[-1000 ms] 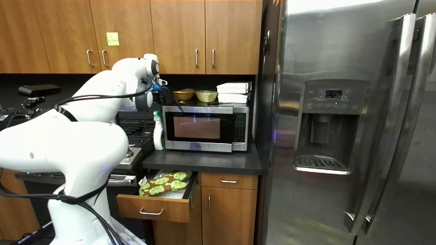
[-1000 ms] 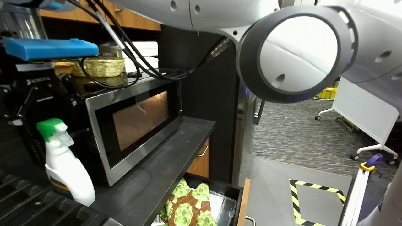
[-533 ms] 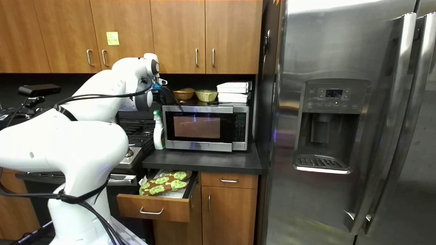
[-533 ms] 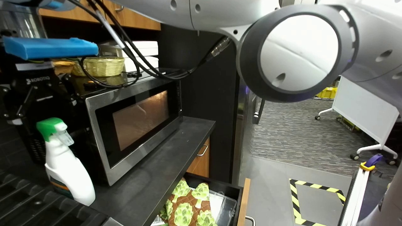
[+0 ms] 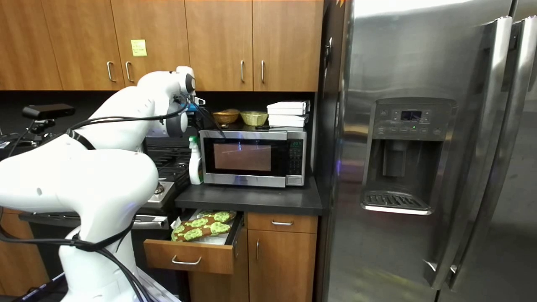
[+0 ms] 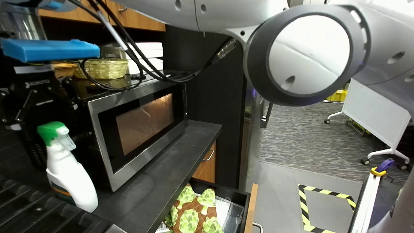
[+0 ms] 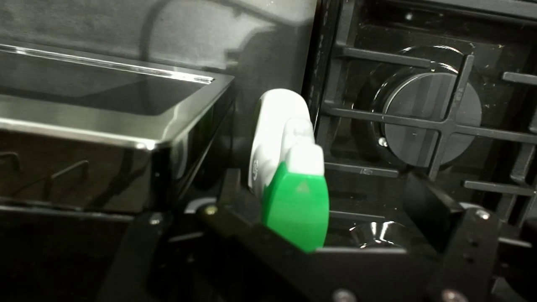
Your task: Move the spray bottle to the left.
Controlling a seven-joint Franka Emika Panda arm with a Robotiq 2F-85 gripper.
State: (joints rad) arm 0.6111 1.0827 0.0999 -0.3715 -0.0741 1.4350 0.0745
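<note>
The spray bottle (image 5: 195,165) stands upright on the counter against the left side of the microwave. It shows in both exterior views (image 6: 71,181) with a white body and a green and white trigger head. In the wrist view the green head (image 7: 297,205) lies between the fingers of my gripper (image 7: 335,197), close to the left finger, with a wide gap to the right finger. My gripper is open and holds nothing. In an exterior view the gripper (image 6: 38,103) is above and behind the bottle head; its fingertips are hidden in the dark there.
The microwave (image 5: 243,157) stands right beside the bottle, with baskets (image 5: 254,118) and white boxes (image 5: 288,114) on top. The stove grate (image 7: 447,126) lies on the bottle's other side. Below the counter (image 5: 251,199) a drawer (image 5: 188,256) with oven mitts is pulled out.
My gripper has shifted very slightly to the left in an exterior view. The spray bottle has not moved.
</note>
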